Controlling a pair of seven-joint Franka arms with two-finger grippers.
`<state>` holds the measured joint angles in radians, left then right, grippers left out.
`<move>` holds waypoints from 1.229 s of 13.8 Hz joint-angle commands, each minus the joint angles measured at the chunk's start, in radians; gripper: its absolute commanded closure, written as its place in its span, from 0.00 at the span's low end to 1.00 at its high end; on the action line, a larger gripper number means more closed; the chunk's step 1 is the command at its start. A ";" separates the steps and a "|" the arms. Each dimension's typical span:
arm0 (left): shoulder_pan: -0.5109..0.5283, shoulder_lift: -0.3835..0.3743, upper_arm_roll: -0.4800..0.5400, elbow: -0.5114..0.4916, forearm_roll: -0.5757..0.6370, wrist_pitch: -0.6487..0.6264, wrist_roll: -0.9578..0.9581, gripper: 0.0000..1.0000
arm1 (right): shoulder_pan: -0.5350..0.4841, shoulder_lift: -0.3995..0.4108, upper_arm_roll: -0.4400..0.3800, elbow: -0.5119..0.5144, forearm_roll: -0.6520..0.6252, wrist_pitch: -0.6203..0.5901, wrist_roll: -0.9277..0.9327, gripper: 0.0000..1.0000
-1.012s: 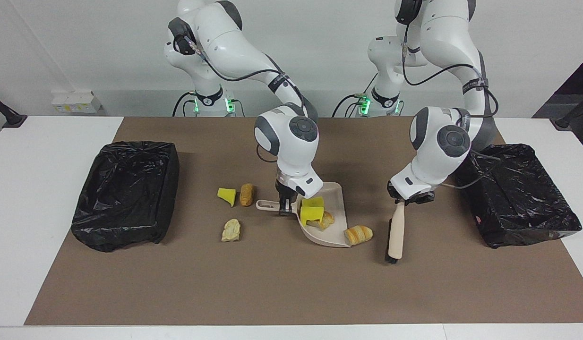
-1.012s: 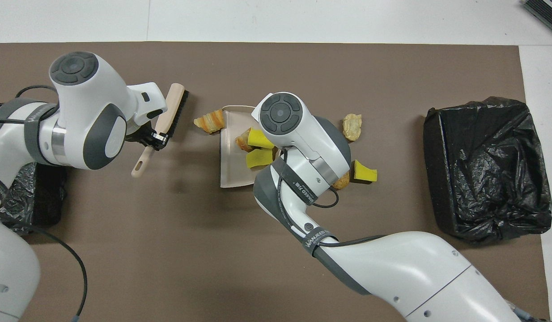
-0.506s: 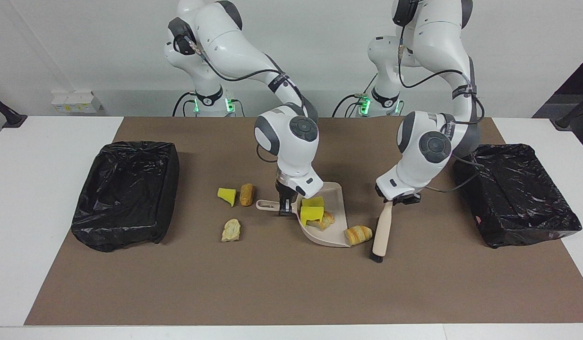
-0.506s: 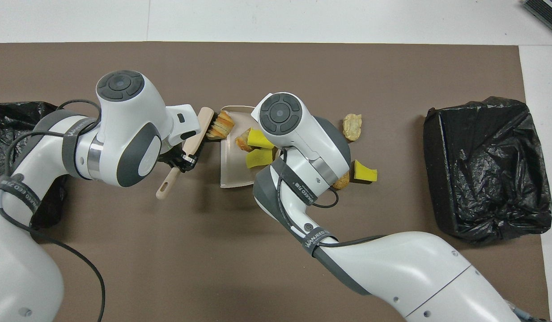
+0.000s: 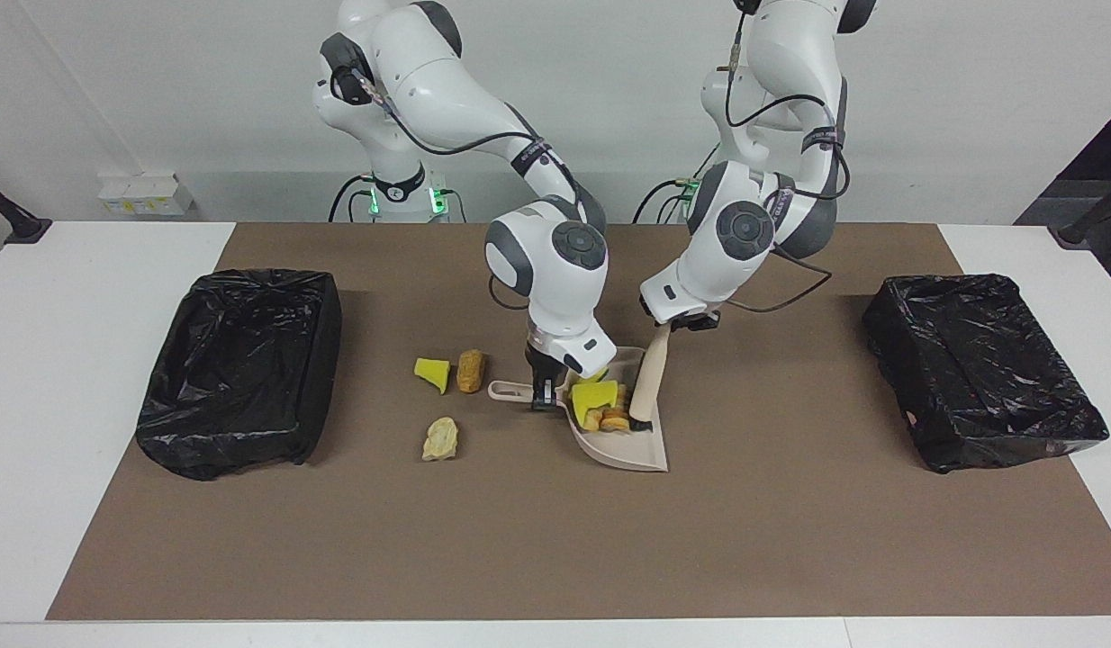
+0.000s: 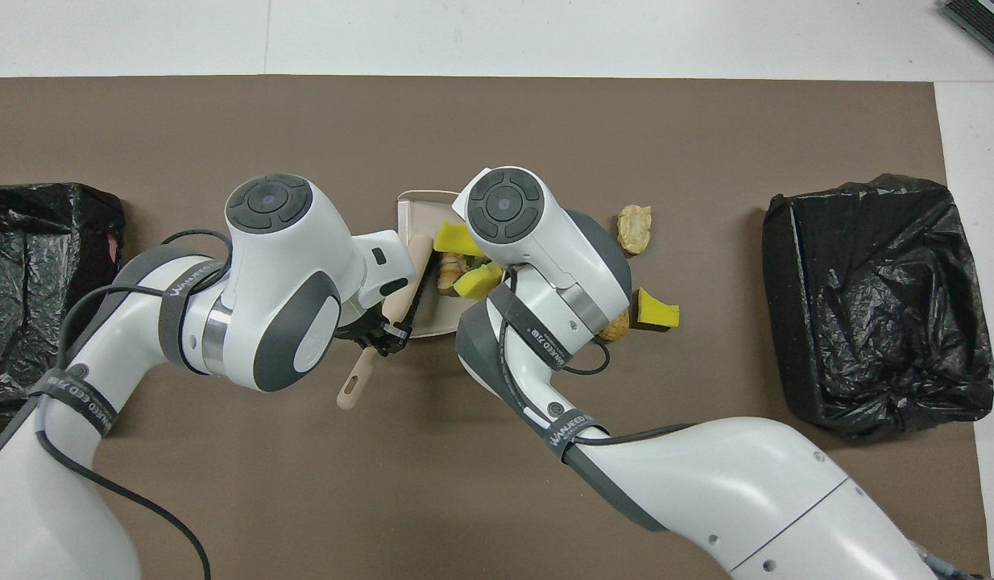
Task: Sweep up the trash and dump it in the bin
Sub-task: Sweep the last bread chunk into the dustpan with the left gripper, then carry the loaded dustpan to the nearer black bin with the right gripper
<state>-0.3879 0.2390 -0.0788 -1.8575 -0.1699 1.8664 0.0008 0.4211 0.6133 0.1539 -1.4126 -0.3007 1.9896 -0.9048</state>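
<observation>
The right gripper (image 5: 545, 396), jaws pinching the dustpan (image 5: 641, 450) handle, holds it flat on the table. Trash (image 5: 600, 405) lies heaped inside it. The left gripper (image 5: 690, 321), jaws clamped on the brush (image 5: 647, 382), holds it at a shallow slant in the pan, bristles down against the heap. Three more pieces (image 5: 443, 396) lie loose toward the right arm's end.

Facing, overhead — both high, opposed.

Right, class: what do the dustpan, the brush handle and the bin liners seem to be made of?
Dustpan: smooth beige plastic, judging by its thin moulded walls and even matte colour. Brush handle: pale, unpainted, probably wood, though light plastic is possible. Bin liners: thin glossy black plastic film, crinkled, with shiny highlights.
</observation>
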 commanded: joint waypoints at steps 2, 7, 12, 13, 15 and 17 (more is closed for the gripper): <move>0.001 -0.058 0.016 -0.032 -0.019 -0.003 -0.050 1.00 | -0.012 -0.009 0.010 -0.029 -0.005 0.017 -0.003 1.00; 0.056 -0.150 0.027 -0.028 -0.016 -0.068 -0.067 1.00 | -0.021 -0.009 0.010 -0.029 -0.002 0.026 -0.012 1.00; 0.115 -0.314 0.036 -0.031 0.016 -0.216 -0.177 1.00 | -0.050 -0.024 0.010 -0.031 0.008 0.020 -0.022 1.00; 0.113 -0.332 0.034 -0.040 0.044 -0.237 -0.209 1.00 | -0.061 -0.036 0.010 -0.034 0.009 0.014 -0.037 1.00; 0.098 -0.381 0.030 -0.110 0.063 -0.222 -0.231 1.00 | -0.094 -0.093 0.012 -0.063 0.012 0.003 -0.066 1.00; 0.052 -0.460 0.016 -0.227 0.063 -0.158 -0.258 1.00 | -0.152 -0.171 0.012 -0.110 0.064 0.002 -0.112 1.00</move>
<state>-0.2876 -0.1219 -0.0542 -1.9390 -0.1266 1.6344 -0.2089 0.3306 0.5573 0.1532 -1.4278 -0.2904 1.9873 -0.9535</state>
